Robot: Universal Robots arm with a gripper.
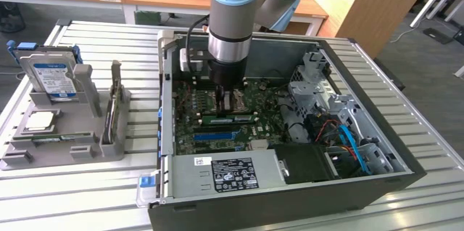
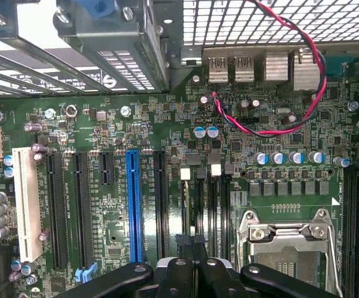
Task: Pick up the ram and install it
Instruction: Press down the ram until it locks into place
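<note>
Where the memory slots run across the middle of the motherboard (image 1: 190, 119), a long, narrow green stick that appears to be the ram (image 1: 230, 117) stands on edge, parallel to the blue expansion slot (image 1: 217, 133) just in front of it. Directly above it hangs the gripper (image 1: 229, 100), its dark fingers pressed together with nothing pinched between them. Whether the fingertips touch the stick cannot be told. In the wrist view the closed gripper (image 2: 188, 267) sits over the row of black slots beside the metal processor socket (image 2: 288, 248).

The board lies inside an open black computer case (image 1: 290, 198), with a silver labelled power supply (image 1: 225, 172) along its front edge. The case rests on a slatted metal table (image 1: 73, 204). Near the table's edge on the exterior view's left stands a grey tray (image 1: 43, 158) holding a blue-labelled hard drive (image 1: 52, 79) upright at its back and a square silver chip (image 1: 40, 121) nearer its front.
</note>
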